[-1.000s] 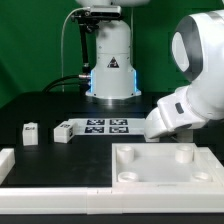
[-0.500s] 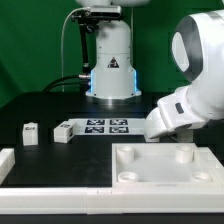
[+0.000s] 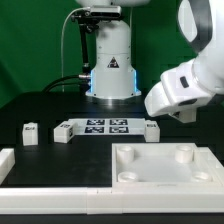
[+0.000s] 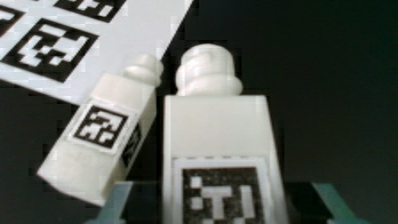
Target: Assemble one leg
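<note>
In the wrist view a white leg (image 4: 217, 140) with a black-and-white marker is held between my gripper's (image 4: 231, 206) teal fingers (image 4: 135, 205). The gripper is closed on it. A second leg (image 4: 111, 125) lies close beside it, partly over the marker board (image 4: 80, 40). In the exterior view my gripper (image 3: 182, 116) hangs higher than and to the right of a leg (image 3: 152, 130) at the marker board's (image 3: 105, 126) right end. Its fingertips are hidden by the hand there.
Two more legs (image 3: 30, 132) (image 3: 63, 131) lie at the exterior view's left of the marker board. The large white square tabletop (image 3: 165, 172) lies in front at the right. A white L-shaped rim (image 3: 20, 165) runs along the front left. The robot base (image 3: 110, 65) stands behind.
The arm has risen. The leg at the marker board's right end, covered before, now shows.
</note>
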### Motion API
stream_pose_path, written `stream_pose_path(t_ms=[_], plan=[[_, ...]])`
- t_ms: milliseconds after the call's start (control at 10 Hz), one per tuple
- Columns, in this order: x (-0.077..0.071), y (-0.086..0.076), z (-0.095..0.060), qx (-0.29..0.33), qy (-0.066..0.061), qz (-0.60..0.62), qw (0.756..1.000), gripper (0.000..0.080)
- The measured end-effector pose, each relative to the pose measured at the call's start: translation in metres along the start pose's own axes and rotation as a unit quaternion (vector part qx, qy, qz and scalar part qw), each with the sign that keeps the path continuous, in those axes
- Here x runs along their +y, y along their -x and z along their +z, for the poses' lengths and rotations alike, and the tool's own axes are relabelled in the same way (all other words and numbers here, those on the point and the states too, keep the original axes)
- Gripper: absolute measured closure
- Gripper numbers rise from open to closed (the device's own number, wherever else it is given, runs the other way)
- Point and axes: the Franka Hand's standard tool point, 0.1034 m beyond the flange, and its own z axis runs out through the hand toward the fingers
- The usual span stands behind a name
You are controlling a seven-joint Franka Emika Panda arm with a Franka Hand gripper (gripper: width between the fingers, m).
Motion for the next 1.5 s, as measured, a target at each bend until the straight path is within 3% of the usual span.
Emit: stream_pose_path(t_ms=[100,200,500,700,900,1200,1500], plan=[[0.000,-0.003,0.000,0.009,0.000,0.000,1.000,0.0511],[0.002,-0.013,-0.006,0.068,0.003,0.003,0.998,0.0509],[0.010,-0.015,-0.013,0.220,0.018,0.007,0.975,0.0509],[0.027,-0.001,-0.044,0.266,0.025,0.002,0.964,0.0509],[0.034,-0.004,-0.082,0.357,0.038,0.000,0.933,0.0509],[0.038,-0.009,-0.078,0.468,0.053,-0.006,0.882,0.0509],[0.055,-0.029,-0.108,0.579,0.104,-0.056,0.807,0.0509]])
